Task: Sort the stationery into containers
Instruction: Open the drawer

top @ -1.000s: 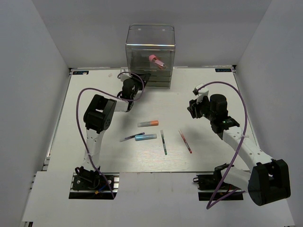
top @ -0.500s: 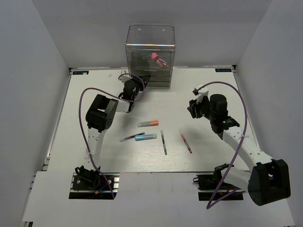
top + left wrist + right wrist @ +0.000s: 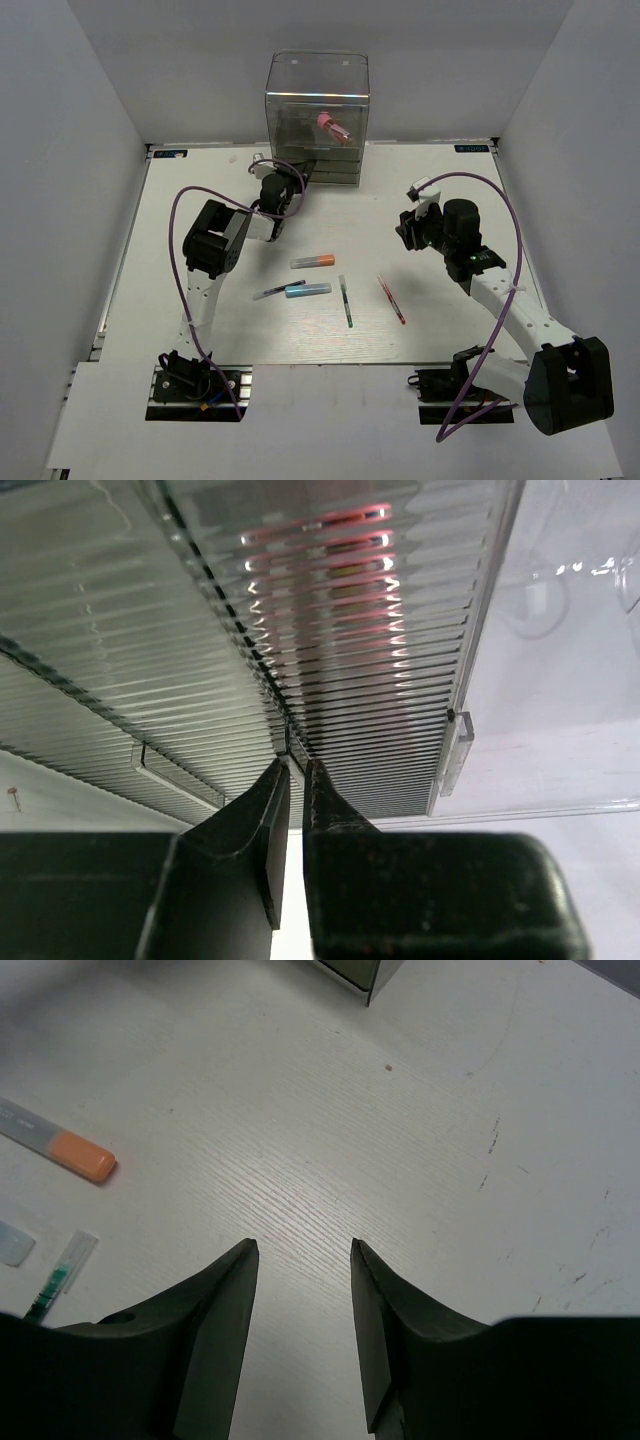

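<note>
Left wrist view: jaws nearly pressed together, tips pinching a thin rib on the drawer.

Bright, even light came from above. The white worktop looked pale and clean, with only soft, faint shadows near the arms. The clear box had a thin shine along its top edge. In the left wrist view, the ribbed drawer front glinted with white streaks and a pink-red glow. The left hand was dark and a bit fuzzy. In the right wrist view, the right hand was dark with soft edges. The worktop behind it was sharp, but the top left corner looked smudgy.
</note>
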